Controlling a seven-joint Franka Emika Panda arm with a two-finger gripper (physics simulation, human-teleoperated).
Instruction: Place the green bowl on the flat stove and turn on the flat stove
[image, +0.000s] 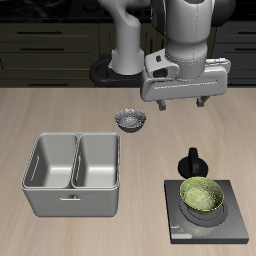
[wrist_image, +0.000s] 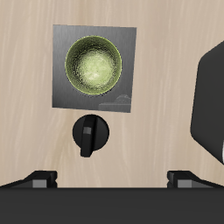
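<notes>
- The green bowl (image: 201, 196) (wrist_image: 94, 64) sits upright on the flat stove (image: 232, 223) (wrist_image: 61, 39), over the ring marks, near the table's front edge and toward one front corner.
- The stove lies flat on the wooden table (image: 60, 110) (wrist_image: 26, 131); in the wrist view its dark plate shows on all sides of the bowl.
- A black round knob (image: 192, 161) (wrist_image: 89, 135) stands just beside the stove's back edge, on the side farther from the table's front; whether it touches the plate cannot be told.
- The gripper (image: 183, 103) hangs in the air above the table, farther back than the knob, clear of bowl and stove. Its fingers (wrist_image: 39, 178) are spread wide with nothing between them.
- A small grey-and-white patterned bowl (image: 130, 121) rests near the middle of the table, well apart from the stove.
- A grey two-compartment metal basin (image: 72, 172) (wrist_image: 212, 105) stands near the front edge, toward the opposite side from the stove.
</notes>
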